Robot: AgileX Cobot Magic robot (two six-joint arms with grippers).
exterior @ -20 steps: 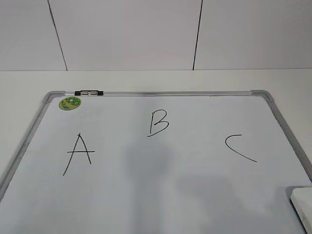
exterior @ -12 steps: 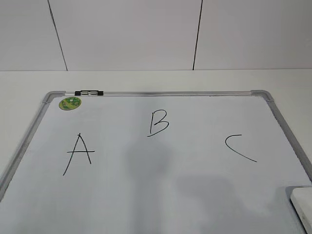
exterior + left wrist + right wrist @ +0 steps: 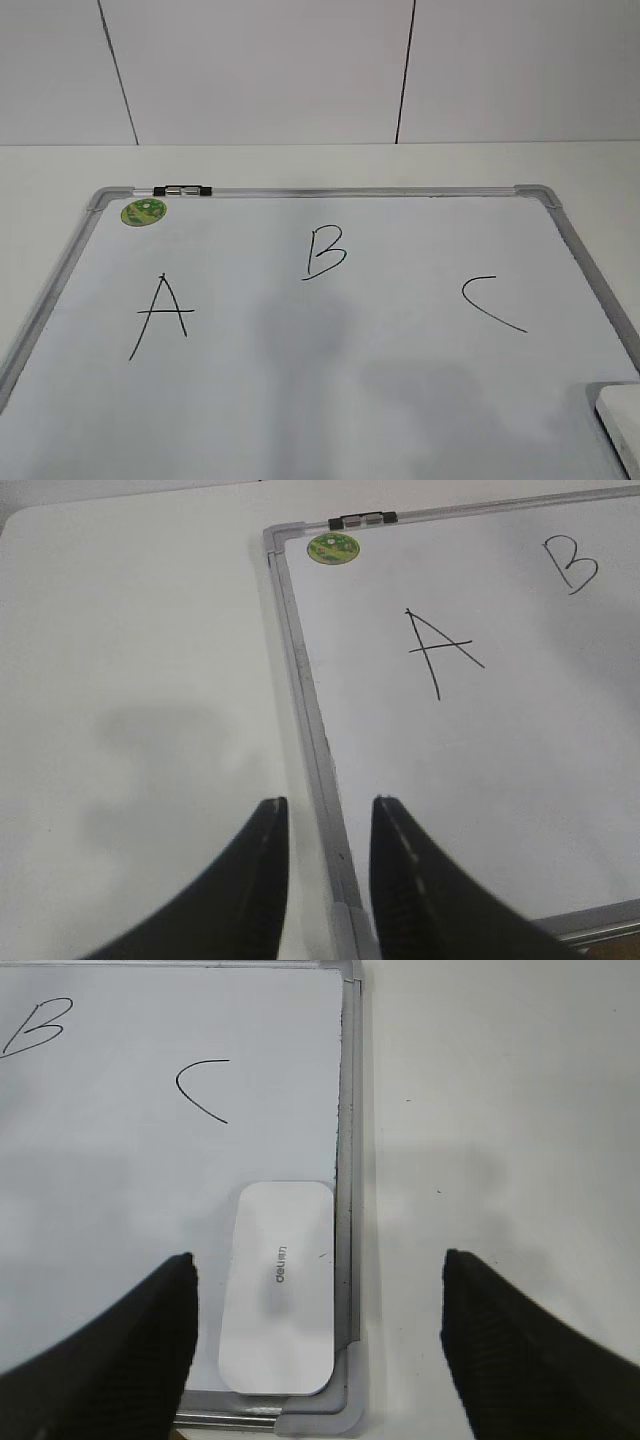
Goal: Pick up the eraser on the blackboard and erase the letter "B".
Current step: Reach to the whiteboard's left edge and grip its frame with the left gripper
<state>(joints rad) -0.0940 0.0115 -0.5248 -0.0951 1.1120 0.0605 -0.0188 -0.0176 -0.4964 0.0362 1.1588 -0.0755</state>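
Observation:
The blackboard is a white board with a grey frame, lying flat on the table. The black letter "B" stands between an "A" and a "C". The white eraser lies in the board's near right corner against the frame; only its edge shows in the exterior view. My right gripper is wide open above the eraser and frame, touching nothing. My left gripper is open above the board's left frame, empty. "B" also shows in both wrist views.
A round green sticker sits in the board's far left corner, beside a black clip on the top frame. White table surrounds the board, and a white tiled wall stands behind.
The eraser's edge has slipped slightly lower in the exterior view; nothing has visibly moved.

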